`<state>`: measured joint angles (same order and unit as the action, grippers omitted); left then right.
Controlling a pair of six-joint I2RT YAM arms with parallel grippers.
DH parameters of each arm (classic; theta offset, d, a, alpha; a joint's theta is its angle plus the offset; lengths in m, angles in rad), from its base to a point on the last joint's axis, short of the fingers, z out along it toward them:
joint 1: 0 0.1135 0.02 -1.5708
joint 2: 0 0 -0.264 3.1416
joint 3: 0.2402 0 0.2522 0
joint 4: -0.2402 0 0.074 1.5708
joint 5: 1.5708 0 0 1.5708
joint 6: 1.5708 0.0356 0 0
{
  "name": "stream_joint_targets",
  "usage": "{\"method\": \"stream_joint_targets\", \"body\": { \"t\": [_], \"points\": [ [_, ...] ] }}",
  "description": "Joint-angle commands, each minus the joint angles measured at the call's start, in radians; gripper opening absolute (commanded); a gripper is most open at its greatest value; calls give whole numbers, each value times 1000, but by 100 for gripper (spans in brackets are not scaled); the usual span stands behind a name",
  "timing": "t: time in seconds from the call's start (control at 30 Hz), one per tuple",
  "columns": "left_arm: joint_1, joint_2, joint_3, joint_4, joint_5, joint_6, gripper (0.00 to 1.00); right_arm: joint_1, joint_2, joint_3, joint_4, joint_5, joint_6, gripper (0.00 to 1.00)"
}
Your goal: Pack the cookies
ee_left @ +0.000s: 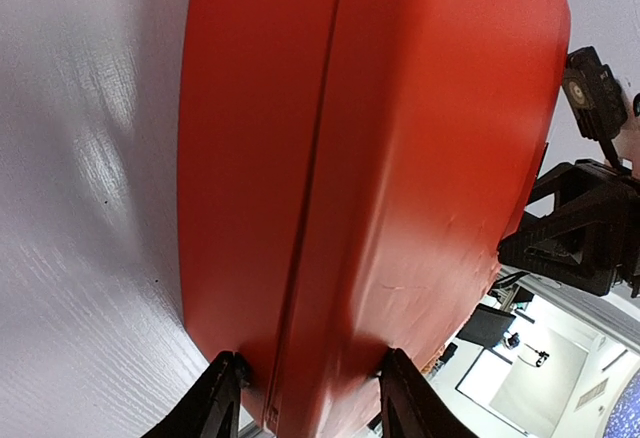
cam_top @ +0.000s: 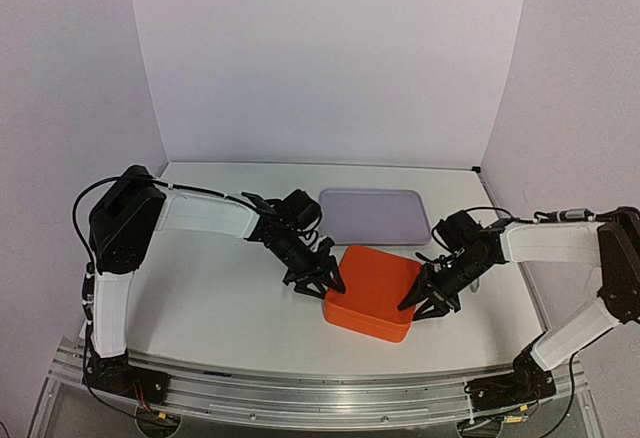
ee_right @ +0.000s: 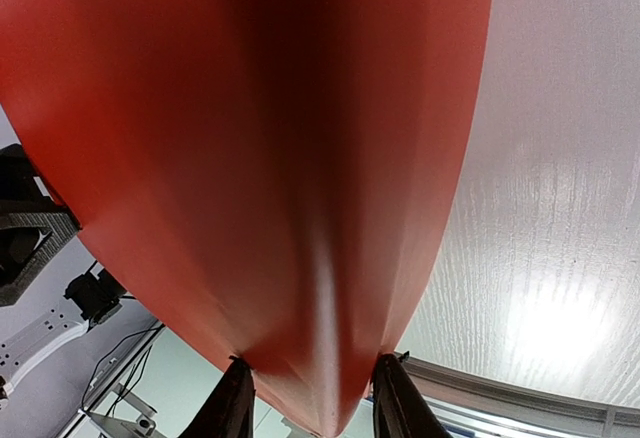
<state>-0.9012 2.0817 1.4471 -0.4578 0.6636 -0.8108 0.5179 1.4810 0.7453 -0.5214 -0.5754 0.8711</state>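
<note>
Nearest, on the white table (cam_top: 215, 293): a closed orange box (cam_top: 370, 280), gripped at both ends. Clamped on its left edge, the left gripper (cam_top: 318, 284); clamped on its right corner, the right gripper (cam_top: 420, 304). No view of the cookies, so cannot tell their place. Just beyond, a lavender tray (cam_top: 375, 215).

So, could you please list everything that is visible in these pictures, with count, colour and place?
orange box: one, orange-red, middle of the table, between the two grippers
tray: one, pale lilac, lying flat just behind the orange box
cookies: none visible in any view
table: one, white, under everything
left gripper: one, black, fingers closed on the box's left side
right gripper: one, black, fingers closed on the box's right side
</note>
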Motion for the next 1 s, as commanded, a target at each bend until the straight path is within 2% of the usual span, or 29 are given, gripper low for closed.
{"method": "stream_joint_targets", "body": {
  "t": [0.0,0.2,0.37,0.5,0.7,0.9,0.97],
  "points": [
    [-39,32,-75,-20,-70,-11,44,40,82,-76,34,115,54,32],
    [-55,49,-137,23,-42,-36,39,53,94,-120,74,142,69,29],
    [-58,85,-199,79,-29,-69,24,59,123,-151,96,197,71,27],
    [-58,103,-229,87,-60,-79,22,61,156,-167,110,220,68,25],
    [-54,158,-229,20,-118,-67,12,60,196,-166,106,252,86,24],
    [-54,207,-269,18,-132,-50,11,61,231,-151,100,257,101,24],
    [-54,240,-284,34,-121,-43,6,60,232,-147,92,263,103,24]
  ]
}}
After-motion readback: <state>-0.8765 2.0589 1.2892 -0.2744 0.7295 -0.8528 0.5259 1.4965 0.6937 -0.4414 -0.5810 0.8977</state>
